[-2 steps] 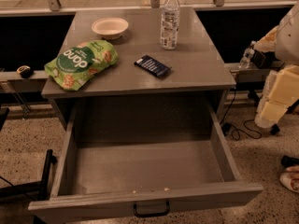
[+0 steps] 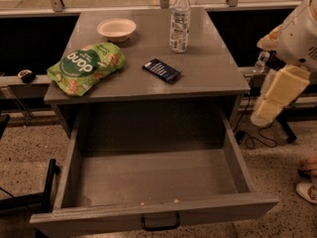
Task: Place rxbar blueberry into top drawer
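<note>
The rxbar blueberry (image 2: 162, 70), a flat dark navy bar with pale lettering, lies on the grey table top (image 2: 208, 73), right of centre and near the front edge. The top drawer (image 2: 153, 214) is pulled wide open below the table, with a black handle (image 2: 160, 223) on its front and only a few crumbs inside. My arm hangs at the right of the table, off its side. Its cream lower link ends in the gripper (image 2: 259, 118), beside the table's right front corner, well apart from the bar and holding nothing that I can see.
A green snack bag (image 2: 86, 67) lies on the table's left side, a white bowl (image 2: 116, 29) at the back left, and a clear water bottle (image 2: 180, 20) at the back right. Cables (image 2: 255, 138) lie on the floor at the right. A dark chair base (image 2: 29, 197) stands at the left.
My arm has shifted a little to the left, toward the table's right side. The bar, the drawer and the other objects have not moved.
</note>
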### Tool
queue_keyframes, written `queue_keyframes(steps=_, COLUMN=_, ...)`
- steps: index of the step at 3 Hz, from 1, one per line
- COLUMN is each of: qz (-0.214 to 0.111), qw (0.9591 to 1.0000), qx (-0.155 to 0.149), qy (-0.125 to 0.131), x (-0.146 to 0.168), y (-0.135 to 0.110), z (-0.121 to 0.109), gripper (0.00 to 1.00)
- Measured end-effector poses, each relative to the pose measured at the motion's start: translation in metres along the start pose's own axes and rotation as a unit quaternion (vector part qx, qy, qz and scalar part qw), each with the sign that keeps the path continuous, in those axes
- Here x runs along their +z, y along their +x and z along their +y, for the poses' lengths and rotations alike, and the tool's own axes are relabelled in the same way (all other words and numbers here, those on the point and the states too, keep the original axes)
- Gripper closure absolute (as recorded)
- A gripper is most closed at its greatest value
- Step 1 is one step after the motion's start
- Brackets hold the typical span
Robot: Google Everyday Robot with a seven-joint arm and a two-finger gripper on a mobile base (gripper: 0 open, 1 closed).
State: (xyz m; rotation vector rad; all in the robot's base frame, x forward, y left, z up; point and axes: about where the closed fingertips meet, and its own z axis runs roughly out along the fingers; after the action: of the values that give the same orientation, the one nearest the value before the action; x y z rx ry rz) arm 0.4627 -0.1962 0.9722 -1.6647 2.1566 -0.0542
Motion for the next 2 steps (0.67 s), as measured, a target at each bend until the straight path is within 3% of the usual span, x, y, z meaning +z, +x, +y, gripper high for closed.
queue_keyframes(steps=1, qz=-0.078, qw=0.9965, qx=0.009, qy=0.027, x=0.031, y=-0.059, z=-0.044, gripper=0.0)
queue_keyframes(steps=2, qz=-0.145, qw=0.9882, qx=0.034, qy=0.033, x=0.073, y=-0.127, z=-0.086, gripper=0.0)
